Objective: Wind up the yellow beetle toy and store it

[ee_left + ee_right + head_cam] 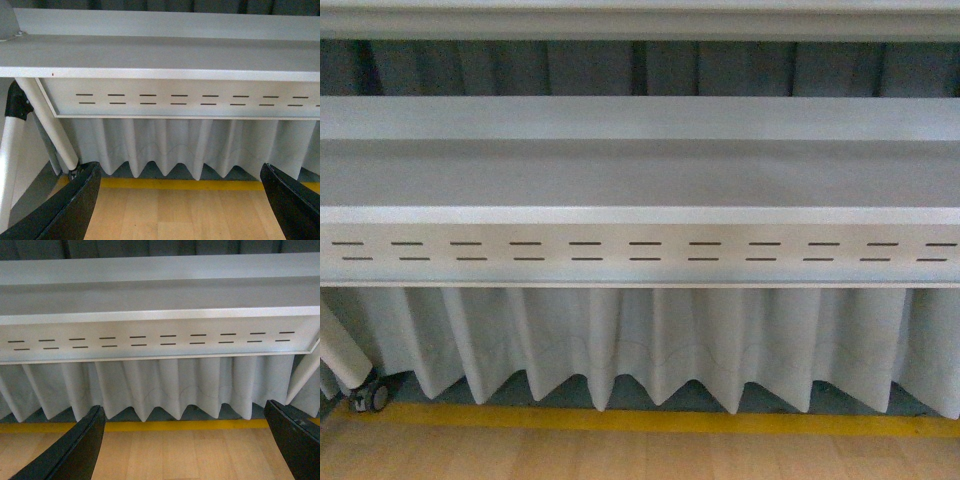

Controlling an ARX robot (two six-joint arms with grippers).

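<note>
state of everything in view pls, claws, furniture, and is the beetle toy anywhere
left claw: open, holding nothing
right claw: open, holding nothing
yellow beetle toy: not in any view
table: upright, top level
curtain: hanging in pleats below the table
caster wheel: resting on the floor

A pale grey table (640, 118) shows a slotted front panel (640, 250); beneath it hangs a pleated grey curtain (650, 340), and a yellow line (650, 420) edges the wooden floor (620, 458).
</note>
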